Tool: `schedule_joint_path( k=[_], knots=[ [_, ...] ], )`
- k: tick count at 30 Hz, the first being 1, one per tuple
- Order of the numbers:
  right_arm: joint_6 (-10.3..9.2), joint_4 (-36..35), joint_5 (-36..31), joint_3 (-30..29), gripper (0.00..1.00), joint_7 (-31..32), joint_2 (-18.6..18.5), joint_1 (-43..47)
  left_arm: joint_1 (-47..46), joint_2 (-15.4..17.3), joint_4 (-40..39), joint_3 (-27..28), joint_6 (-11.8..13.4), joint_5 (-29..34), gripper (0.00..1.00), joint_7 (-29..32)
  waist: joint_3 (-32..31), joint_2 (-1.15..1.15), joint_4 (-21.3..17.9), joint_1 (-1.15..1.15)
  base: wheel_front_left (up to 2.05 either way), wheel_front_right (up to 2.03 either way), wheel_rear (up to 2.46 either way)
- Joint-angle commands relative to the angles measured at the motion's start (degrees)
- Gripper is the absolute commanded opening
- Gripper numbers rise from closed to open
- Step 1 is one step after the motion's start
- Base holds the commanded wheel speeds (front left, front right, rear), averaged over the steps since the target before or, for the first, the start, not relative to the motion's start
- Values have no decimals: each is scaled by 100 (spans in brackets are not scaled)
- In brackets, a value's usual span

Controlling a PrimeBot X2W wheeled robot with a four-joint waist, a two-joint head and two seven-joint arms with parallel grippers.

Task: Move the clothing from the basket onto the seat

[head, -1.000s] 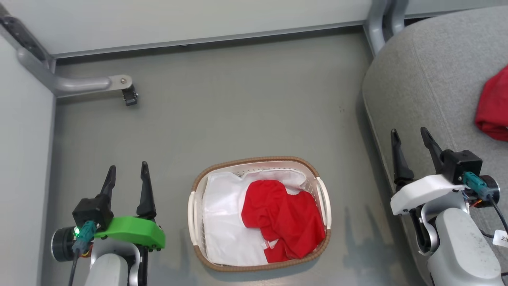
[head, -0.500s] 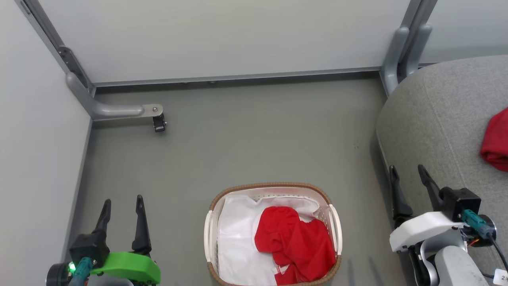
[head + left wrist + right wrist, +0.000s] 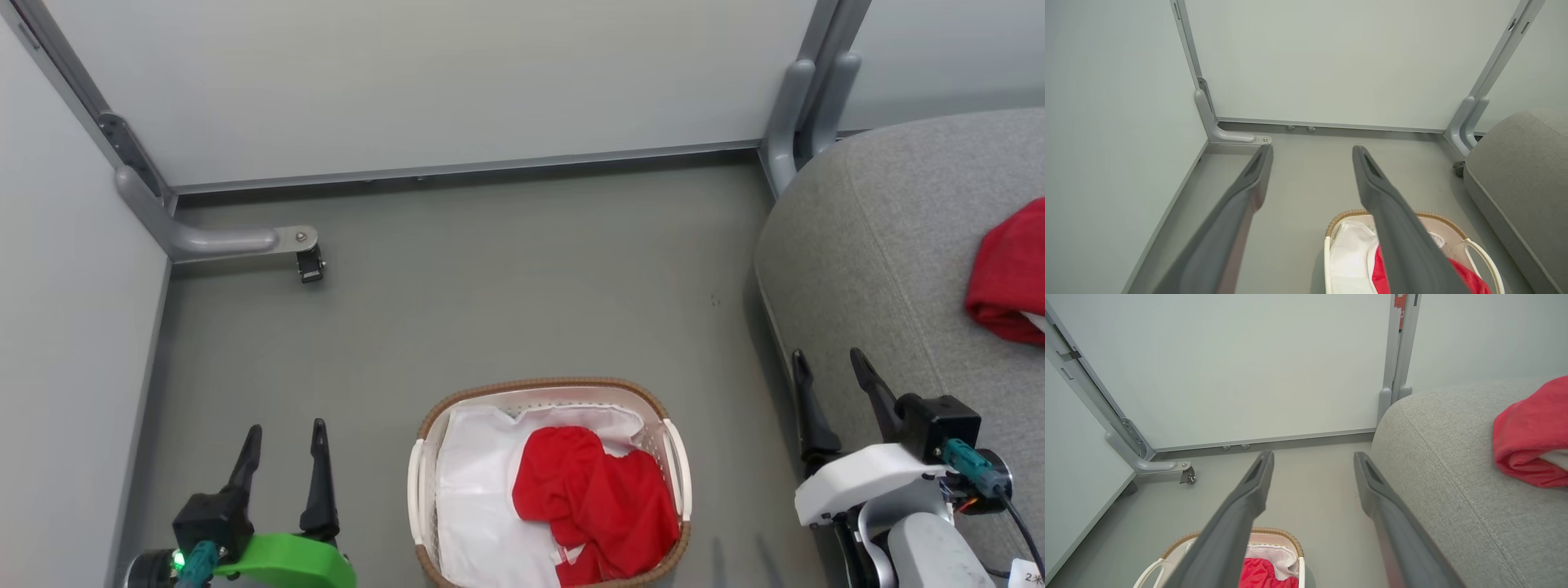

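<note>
The red jersey [image 3: 596, 502] left to move lies crumpled in the basket [image 3: 539, 384], on the half of the white liner [image 3: 473, 506] toward 3 o'clock. The heap runs roughly from 11 to 5 o'clock, and its lower end is cut off by the bottom edge of the head view. The basket stands on the floor between the two arms. The left jaws are at about its 9 o'clock and the right jaws at about its 2 o'clock; both are spread open, empty and pointing to 12. Judging by this, the right jaws are somewhat nearer the cloth and would have to swing toward 8 o'clock and downward. Beyond them at 3 o'clock is the grey seat [image 3: 882, 245], with another red jersey [image 3: 1008, 278] already on it. The plain grey floor [image 3: 506, 278] is bounded by pale partition panels [image 3: 457, 82] at 12 and 9 o'clock.
</note>
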Motion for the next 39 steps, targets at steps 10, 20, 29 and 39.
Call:
schedule_joint_path(
  k=[10, 20, 29, 39],
  knots=[
    [-8, -384, 71, 61, 100, -12, -25, -719, -664, 11, 374, -839, -78, -378, 100, -5, 1063, 0, -275, 0, 0, 0, 0],
    [-8, -756, 238, 250, 100, -12, -18, -1380, -1563, 17, 849, -1623, -201, -229, 100, -5, 2136, 0, -660, 0, 0, 0, 0],
    [-8, -1121, 414, 498, 100, -12, -10, -1949, -2379, 21, 1719, -1907, -251, -154, 100, -4, 3074, 0, -1100, 0, 0, 0, 0],
    [-8, -1408, 606, 766, 100, -12, -9, -2184, -3325, 22, 2968, -2367, -333, -46, 100, -5, 3797, 0, -1391, 0, 0, 0, 0]
  ],
)
